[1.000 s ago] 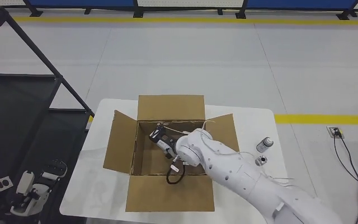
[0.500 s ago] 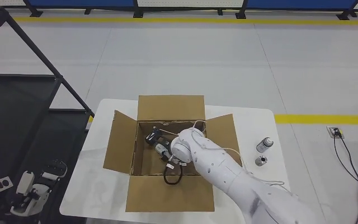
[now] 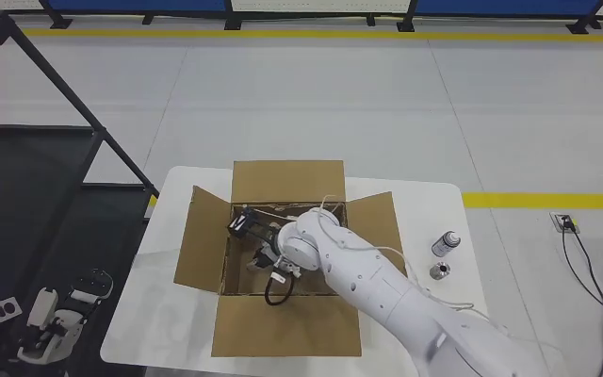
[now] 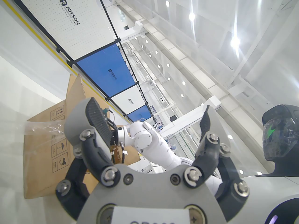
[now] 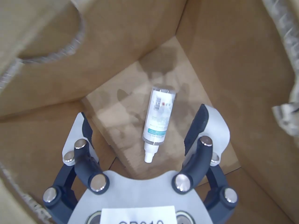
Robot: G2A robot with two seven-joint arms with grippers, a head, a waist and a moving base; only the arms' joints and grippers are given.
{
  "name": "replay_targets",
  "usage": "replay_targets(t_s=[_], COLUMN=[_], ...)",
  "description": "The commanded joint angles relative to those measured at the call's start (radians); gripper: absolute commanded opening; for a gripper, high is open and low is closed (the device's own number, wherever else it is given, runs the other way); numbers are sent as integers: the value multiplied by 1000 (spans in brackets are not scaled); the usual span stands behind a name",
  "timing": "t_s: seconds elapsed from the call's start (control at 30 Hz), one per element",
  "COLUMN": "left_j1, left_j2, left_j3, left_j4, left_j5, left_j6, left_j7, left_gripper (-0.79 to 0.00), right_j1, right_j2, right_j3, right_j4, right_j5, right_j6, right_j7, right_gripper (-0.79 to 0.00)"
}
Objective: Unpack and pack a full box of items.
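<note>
An open cardboard box point(image 3: 287, 179) stands on the white table point(image 3: 424, 203). My right gripper point(image 3: 240, 226) is down inside it, near the left wall. In the right wrist view a white spray bottle point(image 5: 158, 115) with a teal band lies flat on the box floor. The right gripper point(image 5: 142, 114) hovers above it, open, one finger on each side, not touching. My left gripper point(image 4: 149, 110) points upward beside the box point(image 4: 46, 141), open, with nothing between its fingers.
A small grey can point(image 3: 445, 243) stands on the table right of the box, with a small round cap-like piece point(image 3: 439, 271) in front of it. All box flaps are folded outward. A black frame point(image 3: 94, 141) stands left of the table.
My right gripper has moved leftward inside the box, from the middle toward its left wall. The box and the can have not moved.
</note>
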Motion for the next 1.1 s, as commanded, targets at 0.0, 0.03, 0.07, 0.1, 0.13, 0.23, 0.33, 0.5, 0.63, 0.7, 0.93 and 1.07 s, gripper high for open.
replay_targets(t_s=[0.0, 0.03, 0.07, 0.1, 0.13, 0.23, 0.33, 0.5, 0.63, 0.7, 0.93, 1.07], left_j1=[0, 0, 0, 0, 0, 0, 0, 0, 0, 0, 0, 0], left_j2=[0, 0, 0, 0, 0, 0, 0, 0, 0, 0, 0, 0], left_j3=[0, 0, 0, 0, 0, 0, 0, 0, 0, 0, 0, 0], left_j4=[0, 0, 0, 0, 0, 0, 0, 0, 0, 0, 0, 0], left_j5=[0, 0, 0, 0, 0, 0, 0, 0, 0, 0, 0, 0], left_j6=[0, 0, 0, 0, 0, 0, 0, 0, 0, 0, 0, 0], left_j7=[0, 0, 0, 0, 0, 0, 0, 0, 0, 0, 0, 0], left_gripper=[0, 0, 0, 0, 0, 0, 0, 0, 0, 0, 0, 0], right_j1=[-30, -52, -82, -116, -163, -356, -595, -939, -1107, -1156, -1137, -1104], right_j2=[40, 63, 89, 117, 147, 241, 315, 373, 386, 389, 405, 410], right_j3=[40, 66, 95, 134, 176, 349, 562, 921, 1145, 1214, 1298, 1291], right_j4=[-121, -192, -269, -361, -460, -805, -1131, -1448, -1490, -1466, -1251, -1122], right_j5=[-42, -71, -105, -150, -201, -383, -542, -590, -592, -593, -517, -495], right_j6=[33, 57, 82, 117, 151, 238, 253, 239, 308, 320, 168, 115], right_j7=[2, 5, 14, 19, 30, 99, 159, 105, 49, 61, 241, 244], right_gripper=[0, 0, 0, 0, 0, 0, 0, 0, 0, 0, 0, 0])
